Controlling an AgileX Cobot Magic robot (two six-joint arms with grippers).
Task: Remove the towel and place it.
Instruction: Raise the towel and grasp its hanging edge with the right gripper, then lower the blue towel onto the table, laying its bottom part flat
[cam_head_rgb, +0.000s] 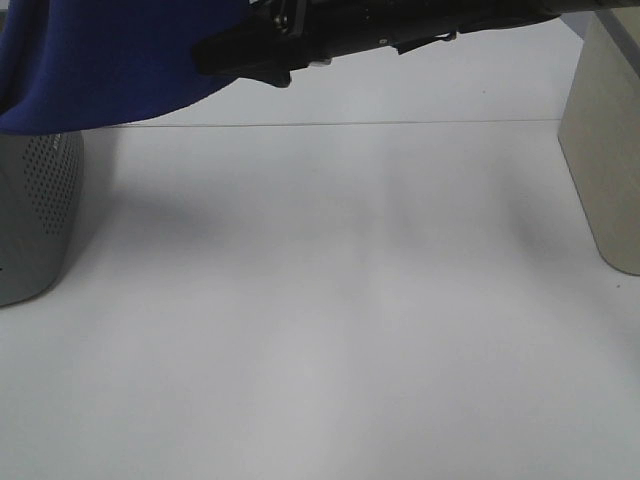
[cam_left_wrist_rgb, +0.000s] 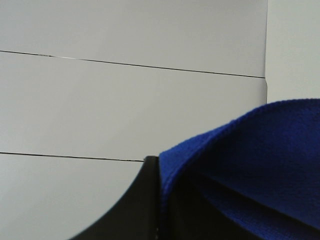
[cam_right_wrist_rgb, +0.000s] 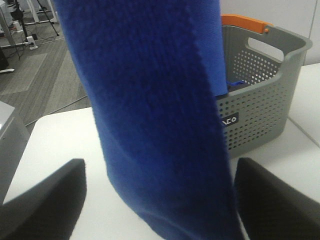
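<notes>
At the left edge of the high view we are seeing a grey perforated basket (cam_head_rgb: 35, 210) standing on the white worktop (cam_head_rgb: 320, 320). Above it, in the upper left corner of the frame, the royal-blue towel (cam_head_rgb: 100, 60) is hanging in the air, its lower hem bulging over the basket's top and staying clear of the worktop. Just to its right, along the top of the frame, a black arm (cam_head_rgb: 420, 25) is reaching in from the right, and the right tool (cam_head_rgb: 245, 55) at its end is sitting beside the towel's edge. At the far right edge a pale grey box (cam_head_rgb: 605, 140) is standing on the worktop, well apart from the basket.

In the left wrist view, the left tool (cam_left_wrist_rgb: 160, 205) is pinching the towel. A fold of blue plush is rising right against its one black finger (cam_left_wrist_rgb: 132, 215), and we are not making out the other finger.

In the right wrist view, the right tool is standing wide, gripping nothing. Its two black fingers (cam_right_wrist_rgb: 45, 200) are flanking the towel, which is hanging between them as a long band. Beyond the towel the basket is showing its orange handle (cam_right_wrist_rgb: 245, 22).
</notes>
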